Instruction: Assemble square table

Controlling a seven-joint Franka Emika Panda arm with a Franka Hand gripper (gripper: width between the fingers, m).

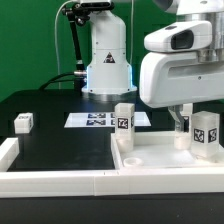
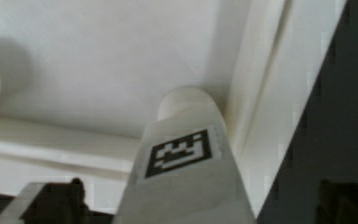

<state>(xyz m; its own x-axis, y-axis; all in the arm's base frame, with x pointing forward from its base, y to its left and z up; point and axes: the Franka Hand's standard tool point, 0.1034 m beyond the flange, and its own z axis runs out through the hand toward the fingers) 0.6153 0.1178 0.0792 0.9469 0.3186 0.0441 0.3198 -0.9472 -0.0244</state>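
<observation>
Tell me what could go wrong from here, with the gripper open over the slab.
1. The open gripper straddles a leg that sits close to the slab's rim; a finger could catch that rim on closing.
2. A second leg stands right beside the gripper and could get knocked.
3. An off-centre grip might tilt the straddled leg.

Exterior view: one square slab (image 1: 160,160). Three tagged legs show plainly: the first (image 1: 23,122), the second (image 1: 123,118) and the third (image 1: 205,130). A possible fourth white post (image 1: 183,137) is partly hidden and cannot be confirmed. There is one marker board (image 1: 100,120), one white rail (image 1: 50,182), one black table (image 1: 60,145) and one robot arm (image 1: 175,60). Wrist view: one tagged leg (image 2: 190,150).
</observation>
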